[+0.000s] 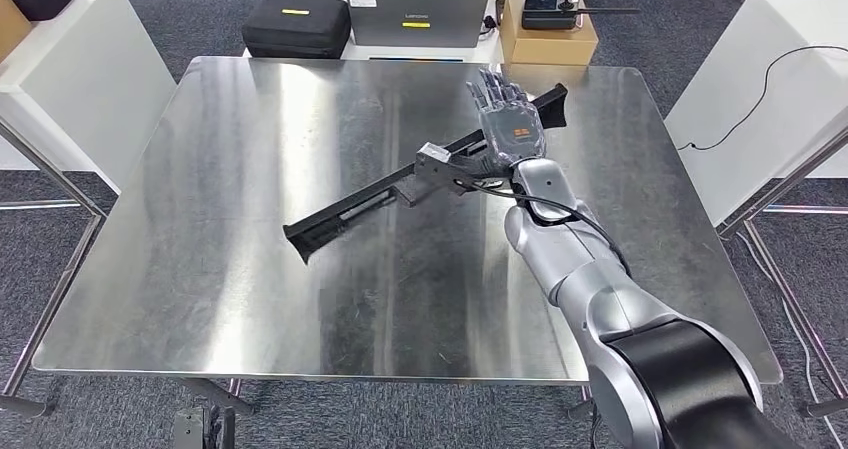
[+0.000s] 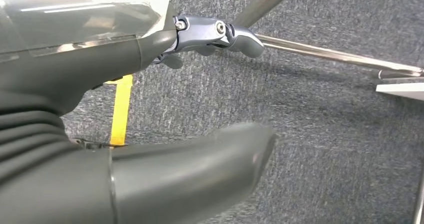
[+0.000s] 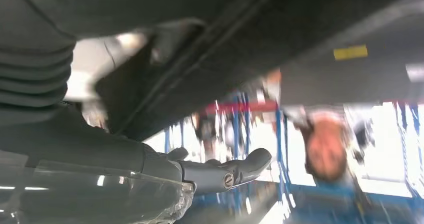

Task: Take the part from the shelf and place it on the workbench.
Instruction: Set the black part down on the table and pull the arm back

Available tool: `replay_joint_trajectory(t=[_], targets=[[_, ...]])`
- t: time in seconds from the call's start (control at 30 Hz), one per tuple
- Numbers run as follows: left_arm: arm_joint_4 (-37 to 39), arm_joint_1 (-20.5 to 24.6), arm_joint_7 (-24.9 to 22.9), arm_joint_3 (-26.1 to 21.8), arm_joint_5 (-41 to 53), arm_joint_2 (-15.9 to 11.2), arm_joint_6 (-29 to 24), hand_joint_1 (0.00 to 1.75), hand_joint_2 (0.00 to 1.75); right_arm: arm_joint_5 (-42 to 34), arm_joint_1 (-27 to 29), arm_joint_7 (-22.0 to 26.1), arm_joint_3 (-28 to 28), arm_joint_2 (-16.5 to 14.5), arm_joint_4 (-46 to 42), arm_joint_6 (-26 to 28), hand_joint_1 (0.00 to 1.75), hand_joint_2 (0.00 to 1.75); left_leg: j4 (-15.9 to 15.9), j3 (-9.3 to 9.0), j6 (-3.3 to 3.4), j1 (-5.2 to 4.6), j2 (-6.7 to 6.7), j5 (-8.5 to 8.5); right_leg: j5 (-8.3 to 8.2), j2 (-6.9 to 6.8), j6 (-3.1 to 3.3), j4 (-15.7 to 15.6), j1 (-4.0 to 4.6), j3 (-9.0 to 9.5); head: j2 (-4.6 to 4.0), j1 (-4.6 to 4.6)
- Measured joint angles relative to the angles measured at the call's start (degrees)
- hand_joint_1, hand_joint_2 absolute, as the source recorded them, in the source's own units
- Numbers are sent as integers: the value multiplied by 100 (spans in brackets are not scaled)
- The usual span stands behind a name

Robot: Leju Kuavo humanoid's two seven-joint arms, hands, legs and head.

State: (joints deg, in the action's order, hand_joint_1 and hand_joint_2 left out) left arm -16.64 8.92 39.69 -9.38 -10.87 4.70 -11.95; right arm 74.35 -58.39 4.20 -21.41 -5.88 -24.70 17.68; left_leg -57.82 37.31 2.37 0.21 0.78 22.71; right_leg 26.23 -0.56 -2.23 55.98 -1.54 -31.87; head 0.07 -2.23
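My right hand holds a long black part (image 1: 350, 209) slantwise over the steel workbench (image 1: 200, 269), one end near the middle and the other toward the far right. My right hand (image 1: 510, 119) is over the part's far half, back up and fingers stretched out straight, not curled round it. In the right wrist view the dark part (image 3: 225, 44) runs close along the palm, gripped between the thumb and the hand. My left hand (image 2: 90, 69) hangs over grey carpet, its fingers (image 2: 220, 34) loose and holding nothing.
Beyond the bench's far edge sit a black case (image 1: 296, 24), a grey laptop (image 1: 417, 14) and a cardboard box (image 1: 548, 39) with a device on it. White tables stand at left (image 1: 80, 79) and right (image 1: 760, 89). Yellow floor tape (image 2: 121, 109) and a metal leg (image 2: 325, 54) are near my left hand.
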Motion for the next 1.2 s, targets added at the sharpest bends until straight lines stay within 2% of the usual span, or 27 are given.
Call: replay_joint_trajectory(t=[0.1, 0.17, 0.33, 0.4, 0.53, 0.7, 0.77, 0.8, 0.87, 0.97, 1.07, 1.13, 1.2], targets=[[14, -15, -21, -4, 51, -29, 40, 0, 0, -208, -32, 13, 242, 26, 6, -612, 0, 0, 0, 0, 0, 0, -1, 0, 0, 0, 0, 0, 0, 0, 0, 0], [20, -16, -66, -5, 97, -49, 56, 0, 0, -314, -72, -13, 386, 54, 31, -1245, 0, 0, 0, -1, 0, 0, -2, 0, 0, 1, 0, -1, -1, 0, 0, -1], [23, 9, -347, -7, 255, -99, 68, 0, 0, -392, -171, -380, 579, 238, 297, -3576, 0, 0, -1, -7, 0, -1, 0, 0, 0, 0, 0, -2, -2, 3, 0, 1], [23, 28, -442, -7, 305, -108, 23, 0, 0, -471, -173, -438, 625, 334, 413, -4233, 0, 0, -1, -7, 0, -2, 0, 0, -1, 1, 0, -2, -3, 5, 0, 2], [23, 63, -509, -7, 376, -117, -23, 0, 0, -704, -190, -334, 787, 514, 540, -4789, 0, 0, -1, -10, 0, -3, -11, 0, -3, 3, -3, -2, -4, 6, 0, -1], [23, 74, -499, -13, 394, -139, 4, 0, 0, -808, -231, -21, 877, 736, 572, -4872, 0, 0, -1, -14, 0, -2, -6, 0, -2, -1, -3, -2, -3, 12, 0, -1], [23, 70, -460, -33, 405, -156, 27, 0, 0, -878, -224, 228, 891, 832, 563, -4715, 0, 0, -1, -14, 0, -2, -4, 0, -2, -1, -3, -2, -2, 14, 0, 0], [23, 65, -422, -55, 401, -164, 36, 0, 0, -937, -210, 391, 895, 875, 535, -4463, 0, 0, 0, -13, 0, -3, -4, 0, -3, 0, -3, -1, -2, 15, 0, 1], [23, 38, -295, -118, 373, -173, 58, 0, 0, -1149, -146, 741, 936, 928, 381, -3514, 0, 0, 0, -13, 0, -3, -8, 0, -3, 2, -4, -1, -2, 15, 0, 1], [23, -31, -75, -220, 358, -169, 87, 0, 0, -1640, 168, 1026, 1093, 915, -306, -1716, 0, 0, -1, -16, 0, -2, -17, 0, -1, 3, -6, -2, -1, 15, 0, 0], [23, -78, 16, -304, 410, -143, 80, 0, 0, -2234, 1132, 1144, 1246, 864, -1911, -213, 0, 0, -1, -25, -2, 3, 21, 6, 23, -28, -35, -5, 1, 31, 0, 0], [23, -102, 27, -355, 446, -120, 35, 0, 0, -2660, 2009, 1274, 1289, 837, -3197, 347, 0, 0, -1, -28, -6, 4, 48, 14, 37, -54, -50, -5, 0, 45, 0, 2], [23, -121, 33, -414, 458, -98, -4, 0, 0, -3138, 2844, 1503, 1302, 812, -4334, 684, 0, 0, 0, -27, -11, 2, 55, 26, 49, -60, -58, -5, -1, 51, 0, 5]])
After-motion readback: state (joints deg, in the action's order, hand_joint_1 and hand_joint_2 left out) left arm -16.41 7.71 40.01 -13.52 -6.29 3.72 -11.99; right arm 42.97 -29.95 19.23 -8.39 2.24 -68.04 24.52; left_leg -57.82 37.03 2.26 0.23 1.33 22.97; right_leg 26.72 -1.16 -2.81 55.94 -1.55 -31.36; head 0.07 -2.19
